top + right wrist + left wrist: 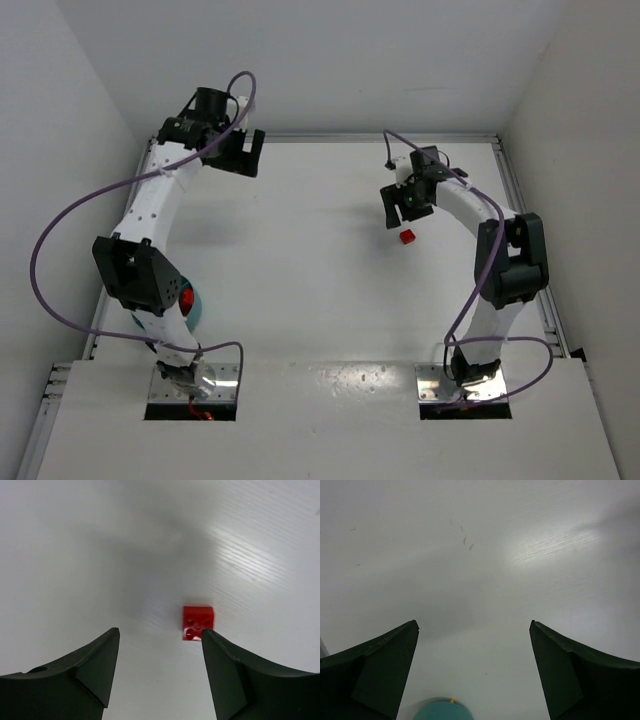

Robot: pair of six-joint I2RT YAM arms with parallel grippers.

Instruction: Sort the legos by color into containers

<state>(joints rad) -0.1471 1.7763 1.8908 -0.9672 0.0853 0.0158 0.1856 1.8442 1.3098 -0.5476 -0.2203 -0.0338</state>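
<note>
One red lego [407,237] lies on the white table right of centre. My right gripper [397,208] hovers just behind it, open and empty. In the right wrist view the red lego [198,622] lies studs up just ahead of the right fingertip [220,655], to the right of the gap of the gripper [160,630]. My left gripper [240,150] is at the far left back, open and empty. The teal bowl [192,308] is mostly hidden under the left arm, with something red in it. In the left wrist view the bowl's rim [440,712] shows at the bottom edge below the open gripper [473,625], with a yellow lego [451,700] on it.
White walls close the table in at the back and both sides. Metal rails [520,200] run along the table's edges. Purple cables [60,230] loop off both arms. The two base plates [190,385] sit at the near edge.
</note>
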